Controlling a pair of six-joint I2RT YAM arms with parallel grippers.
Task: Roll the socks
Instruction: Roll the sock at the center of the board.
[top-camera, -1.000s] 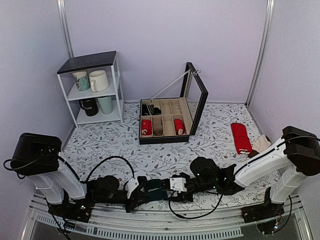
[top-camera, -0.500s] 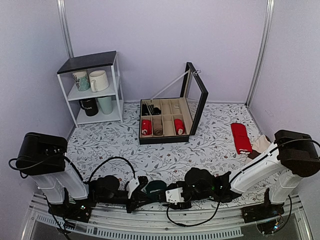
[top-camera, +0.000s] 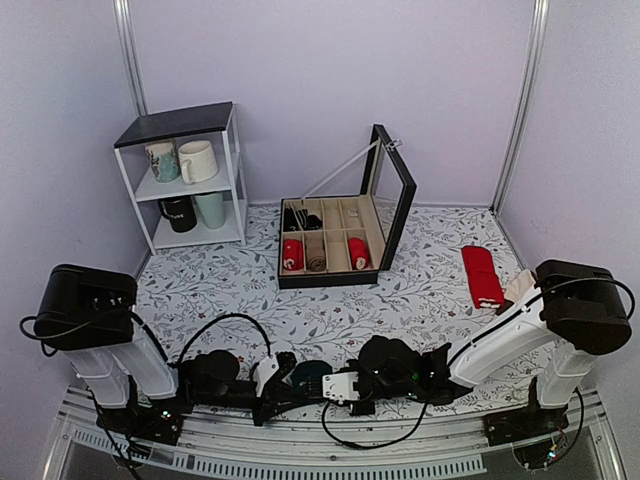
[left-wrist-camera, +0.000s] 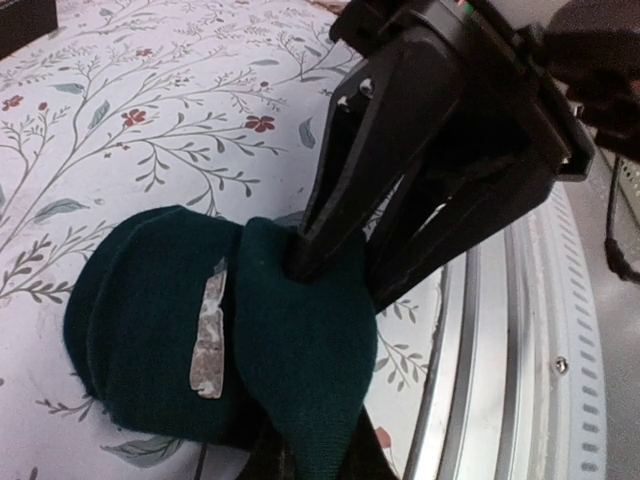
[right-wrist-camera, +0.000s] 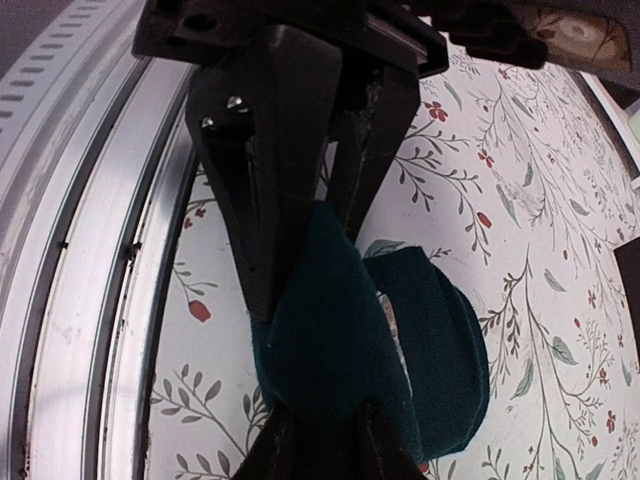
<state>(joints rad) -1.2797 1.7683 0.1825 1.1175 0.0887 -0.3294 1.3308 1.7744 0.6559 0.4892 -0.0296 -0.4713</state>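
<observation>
Socks (left-wrist-camera: 150, 310): soft, light, squashy roll at near table (top-camera: 420, 290) edge, between both tools. Loose flap probably springs open, so better pinch flap plus roll body. Left tool (right-wrist-camera: 300, 250) clamped on flap. Right tool (left-wrist-camera: 345, 270) straddles flap, can't tell if gripping. Flap tip hidden.

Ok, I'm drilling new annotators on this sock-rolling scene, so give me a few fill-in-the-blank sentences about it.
The teal socks are pinched by the fingers of ____ arms.
The box has its lid standing ____.
The shelf holds ____ mugs.
The flat red socks lie on the table's ____ side.
Missing: both; open; four; right.
</observation>
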